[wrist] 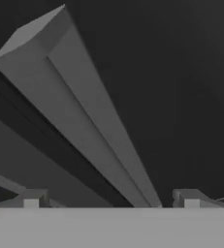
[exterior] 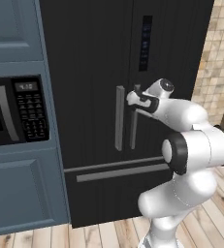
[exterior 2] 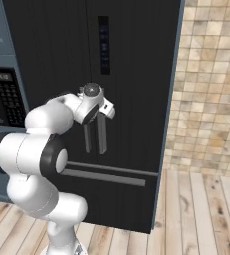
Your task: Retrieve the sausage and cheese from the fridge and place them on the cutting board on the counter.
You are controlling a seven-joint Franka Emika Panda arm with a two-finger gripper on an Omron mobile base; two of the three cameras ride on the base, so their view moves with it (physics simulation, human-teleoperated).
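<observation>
Kitchen, fridge doors shut. Am straddling right door handle with my gripper, jaws spread. Next: clamping, pulling door open.

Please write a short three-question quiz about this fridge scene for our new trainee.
1. True or false: the fridge doors are shut.
2. Which handle does the end effector straddle? A) the right door handle B) the lower drawer handle C) the microwave handle
3. Fill in: the end effector's fingertips stand ____ around the bar, not closed on it.

Key: 1 true; 2 A; 3 open
</observation>
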